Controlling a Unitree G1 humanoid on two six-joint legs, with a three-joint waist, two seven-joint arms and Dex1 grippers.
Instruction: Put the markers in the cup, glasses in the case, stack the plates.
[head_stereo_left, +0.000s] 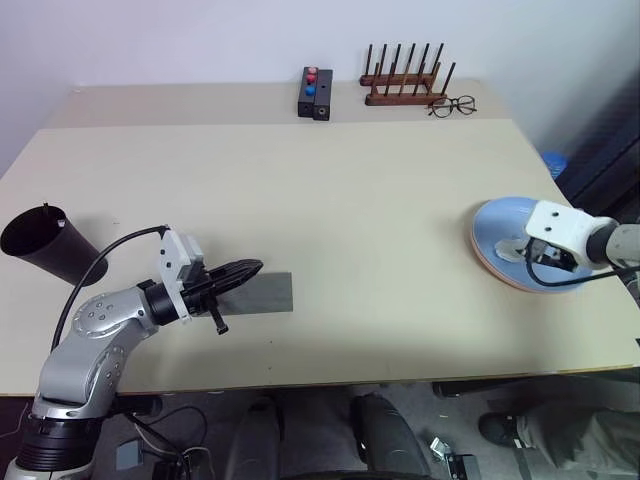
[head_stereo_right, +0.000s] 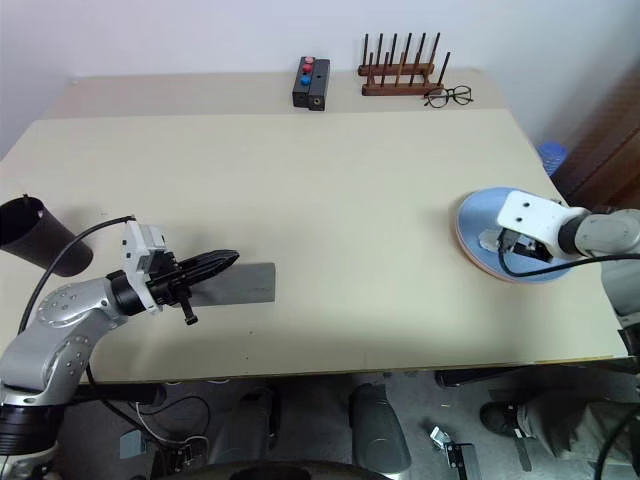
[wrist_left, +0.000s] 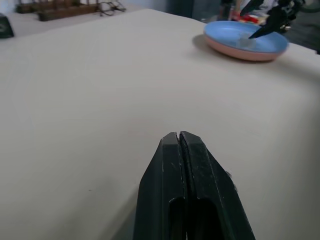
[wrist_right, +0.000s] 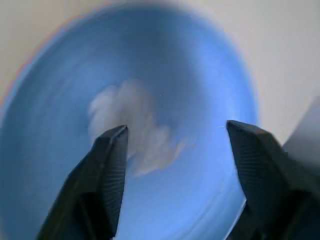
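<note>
Plates look done: you've got the light blue plate (head_stereo_left: 505, 222) sitting on the pink plate (head_stereo_left: 490, 266), whose rim peeks out underneath at the near edge, stack at the table's (head_stereo_left: 330, 200) right edge. Right gripper (wrist_right: 175, 150) hangs just over the blue plate's middle, fingers apart, nothing between them, arm reaching in from the right and angled down. Judgement: the stacking step is at its end, so clear that arm off the stack. Left gripper (head_stereo_left: 245, 270) is pinched together, empty, pointing roughly level across the table toward the right, tips over the grey case (head_stereo_left: 262, 292), which lies flat near the front left with its lid down. The cup (head_stereo_left: 45, 243) stands upright at the far left edge, just beyond the left arm. Can't make out markers or sunglasses anywhere; inside the cup is too dark to tell. Wire eyeglasses (head_stereo_left: 452, 105), peg rack (head_stereo_left: 404, 80) and button box (head_stereo_left: 314, 93) sit at the back, the eyeglasses right by the rack. Next you'd likely check the cup and the case.
</note>
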